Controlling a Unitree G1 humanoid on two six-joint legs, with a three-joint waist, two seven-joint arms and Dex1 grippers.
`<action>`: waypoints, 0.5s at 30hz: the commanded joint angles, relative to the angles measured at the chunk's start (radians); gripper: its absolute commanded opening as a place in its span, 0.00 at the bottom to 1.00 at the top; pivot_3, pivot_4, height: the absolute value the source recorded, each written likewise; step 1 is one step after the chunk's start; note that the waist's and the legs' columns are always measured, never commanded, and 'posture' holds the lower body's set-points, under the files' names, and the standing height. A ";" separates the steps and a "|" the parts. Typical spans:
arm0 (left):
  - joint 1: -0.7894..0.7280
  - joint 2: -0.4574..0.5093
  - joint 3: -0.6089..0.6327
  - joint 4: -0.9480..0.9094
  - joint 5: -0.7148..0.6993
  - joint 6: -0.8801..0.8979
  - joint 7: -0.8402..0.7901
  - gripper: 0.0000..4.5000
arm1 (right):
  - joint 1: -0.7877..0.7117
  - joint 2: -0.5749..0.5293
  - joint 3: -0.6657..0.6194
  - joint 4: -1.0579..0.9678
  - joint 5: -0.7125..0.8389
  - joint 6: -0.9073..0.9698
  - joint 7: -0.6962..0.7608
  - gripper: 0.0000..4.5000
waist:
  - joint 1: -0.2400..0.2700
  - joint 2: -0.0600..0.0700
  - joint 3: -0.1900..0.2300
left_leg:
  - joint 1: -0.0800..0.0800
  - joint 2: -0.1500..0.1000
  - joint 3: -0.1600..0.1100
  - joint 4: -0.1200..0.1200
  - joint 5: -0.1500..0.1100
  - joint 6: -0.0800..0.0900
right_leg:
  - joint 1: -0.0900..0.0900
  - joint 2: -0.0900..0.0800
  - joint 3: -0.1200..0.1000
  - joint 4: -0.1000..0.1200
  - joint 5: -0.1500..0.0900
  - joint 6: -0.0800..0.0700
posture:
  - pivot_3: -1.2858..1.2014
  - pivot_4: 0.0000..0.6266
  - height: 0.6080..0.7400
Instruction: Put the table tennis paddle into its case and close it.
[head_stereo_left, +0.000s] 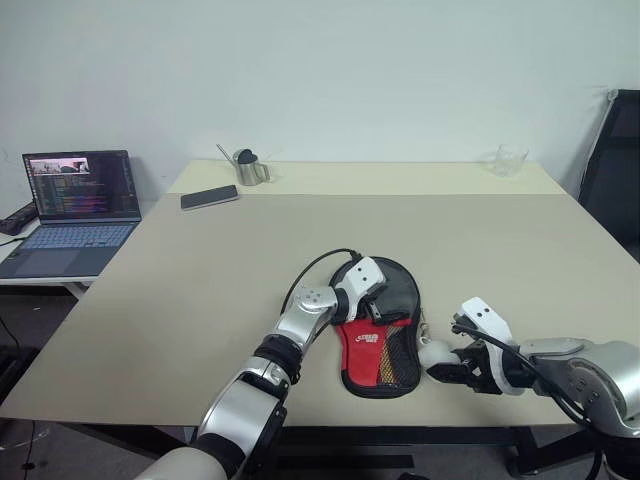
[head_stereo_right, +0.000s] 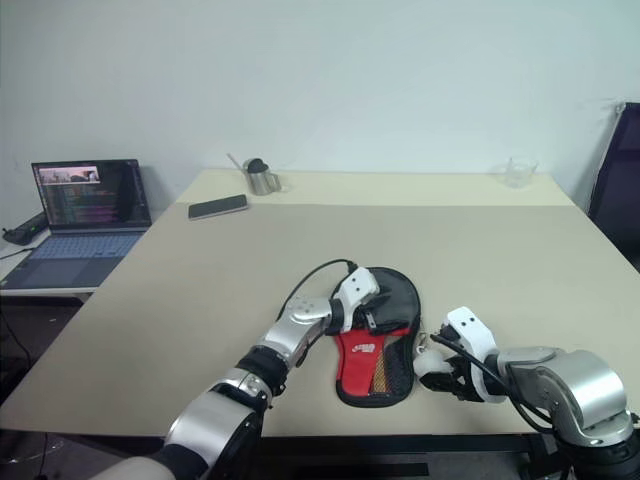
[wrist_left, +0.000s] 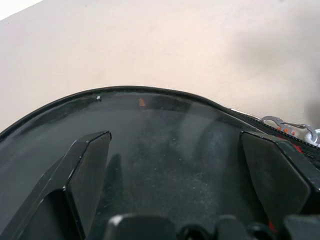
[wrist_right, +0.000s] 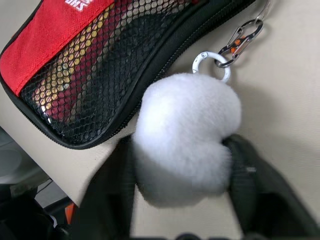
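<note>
My right gripper (wrist_right: 182, 165) pinches the white fluffy ball pull (wrist_right: 184, 134) between its two black fingers (wrist_right: 246, 175), just off the case's (head_stereo_left: 385, 345) edge near the table's (head_stereo_left: 200, 280) front rim. My left gripper (wrist_left: 175, 170) is spread wide, resting on the case's black round end. The right wrist view shows the paddle handle (wrist_right: 80, 75) behind the mesh pocket, and a ring and clip (wrist_right: 240, 40) joining the pull to the zipper. The head views add a phone (head_stereo_left: 210, 197) and a laptop (head_stereo_left: 75, 210).
</note>
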 joint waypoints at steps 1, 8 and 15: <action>0.044 0.002 -0.026 0.022 0.025 0.020 -0.014 1.00 | 0.003 -0.031 -0.025 -0.025 0.028 -0.027 0.019 0.25 | 0.000 0.000 0.000 | 0.000 0.000 0.000 0.000 0.000 0.000 | 0.000 0.000 0.000 0.000 0.000 0.000 | 0.52 0.24 1.00; 0.018 0.007 -0.036 0.073 0.063 0.070 0.064 1.00 | 0.169 -0.246 0.000 -0.160 0.102 -0.169 0.179 0.05 | 0.006 -0.001 -0.001 | 0.001 -0.001 -0.002 0.000 -0.001 0.001 | 0.003 0.000 -0.002 -0.002 -0.002 0.003 | 0.52 0.24 1.00; -0.025 0.011 -0.069 0.145 0.122 0.124 0.179 1.00 | 0.299 -0.362 0.042 -0.208 0.104 -0.366 0.287 0.05 | 0.005 -0.006 -0.004 | 0.011 0.001 -0.002 -0.001 -0.002 0.002 | 0.014 0.000 -0.002 -0.003 -0.007 0.011 | 0.52 0.24 1.00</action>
